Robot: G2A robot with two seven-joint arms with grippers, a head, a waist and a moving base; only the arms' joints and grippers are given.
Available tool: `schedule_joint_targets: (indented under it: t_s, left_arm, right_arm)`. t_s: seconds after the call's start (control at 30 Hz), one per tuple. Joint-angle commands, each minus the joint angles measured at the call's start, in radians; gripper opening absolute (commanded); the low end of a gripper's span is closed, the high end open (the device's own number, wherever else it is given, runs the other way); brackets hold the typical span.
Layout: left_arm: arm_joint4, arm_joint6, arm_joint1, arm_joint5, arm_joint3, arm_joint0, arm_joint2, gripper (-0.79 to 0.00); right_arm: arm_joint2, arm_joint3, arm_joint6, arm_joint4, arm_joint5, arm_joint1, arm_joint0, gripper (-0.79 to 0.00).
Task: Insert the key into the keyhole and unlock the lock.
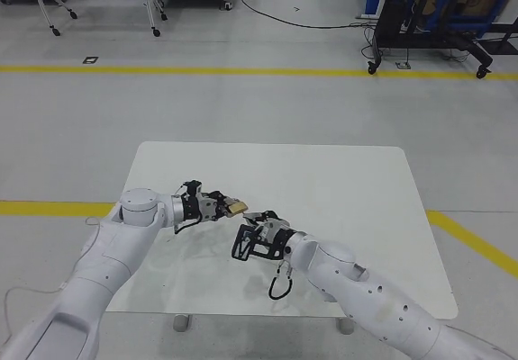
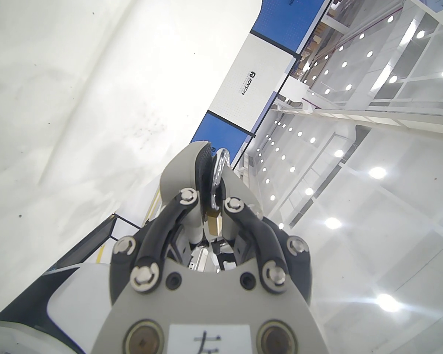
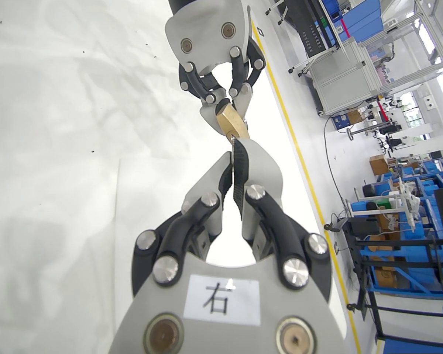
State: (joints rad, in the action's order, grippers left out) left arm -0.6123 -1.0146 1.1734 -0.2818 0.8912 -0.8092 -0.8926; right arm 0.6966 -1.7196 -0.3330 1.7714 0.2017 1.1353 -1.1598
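Left gripper: clamps brass padlock, frame centre.
Right gripper: clenched on key, blade hidden at keyhole.
Advice: keep your key coaxial, twist gently.

You have a white table on a pale grey floor. Yellow lines cross this floor behind the table and at both its sides. Far right stands a black wheeled frame, with a black cable lying near it. The left wrist view gives you blue and white wall panels and rows of round ceiling lights. In the right wrist view, a metal-framed cabinet and blue crates stand beyond the line.
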Motion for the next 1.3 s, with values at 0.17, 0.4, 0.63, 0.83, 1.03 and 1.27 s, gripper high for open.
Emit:
schedule_joint_targets:
  t_s: [0.17, 0.4, 0.63, 0.83, 1.03, 1.27]
  left_arm:
    - [0.003, -0.035, 0.006, -0.010, -0.012, 0.006, 0.007, -0.785]
    - [0.004, -0.046, 0.011, -0.019, -0.026, 0.013, 0.008, -0.785]
    - [0.003, -0.041, 0.016, -0.026, -0.034, 0.014, 0.007, -0.785]
    - [-0.002, -0.053, 0.019, -0.025, -0.039, 0.014, 0.005, -0.785]
    - [0.004, -0.056, 0.021, -0.023, -0.044, 0.016, 0.003, -0.785]
    - [0.024, -0.056, 0.022, -0.016, -0.041, 0.015, 0.004, -0.785]
  right_arm:
    - [-0.016, 0.019, -0.033, 0.023, -0.005, 0.020, 0.015, -0.785]
    - [-0.034, 0.011, -0.096, 0.113, -0.040, 0.036, 0.005, -0.785]
    - [-0.052, -0.009, -0.139, 0.190, -0.052, 0.050, -0.012, -0.785]
    - [-0.062, -0.030, -0.201, 0.268, -0.075, 0.061, -0.032, -0.785]
    - [-0.077, -0.039, -0.264, 0.327, -0.077, 0.077, -0.046, -0.785]
    - [-0.074, -0.028, -0.272, 0.336, -0.057, 0.094, -0.047, -0.785]
